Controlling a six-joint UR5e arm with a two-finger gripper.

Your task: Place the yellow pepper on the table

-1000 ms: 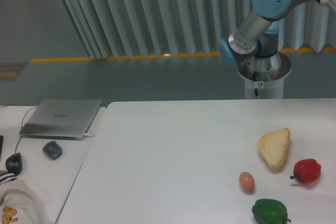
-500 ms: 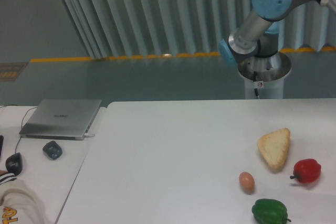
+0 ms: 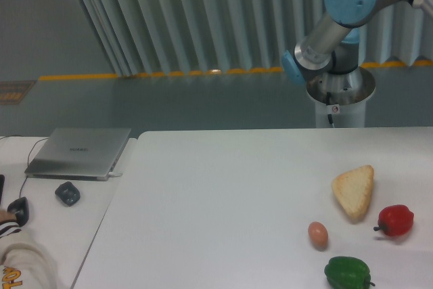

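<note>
Okay, from my feed, nearest at the lower right of the frame: a green pepper [image 3: 348, 273] at the bottom edge of the white bench [image 3: 216, 201]. Just up-left of it, a small brown egg [image 3: 318, 233]. Right of the egg, a red pepper [image 3: 396, 220], stem pointing left. Above those, a wedge of bread [image 3: 354, 190], lying flat, close to the red pepper but apart from it. All four sit separate on the bench's right side.

Lower left corner: a pale sleeve [image 3: 20, 262] and a dark mouse [image 3: 18, 211] on the narrower side desk [image 3: 61, 228]. Farther up that desk, a small dark object [image 3: 67, 193], then a closed grey laptop [image 3: 80, 152].

Far back, upper right: the arm [image 3: 338, 25] with blue joint caps, on its pedestal [image 3: 340, 96] behind the bench. It runs off the right edge; the jaws are out of frame, so I cannot tell their state.

Yellow pepper: I can't see it anywhere in this view.

Background: grey floor with a yellow line [image 3: 162, 73], pleated grey curtain [image 3: 189, 11].
</note>
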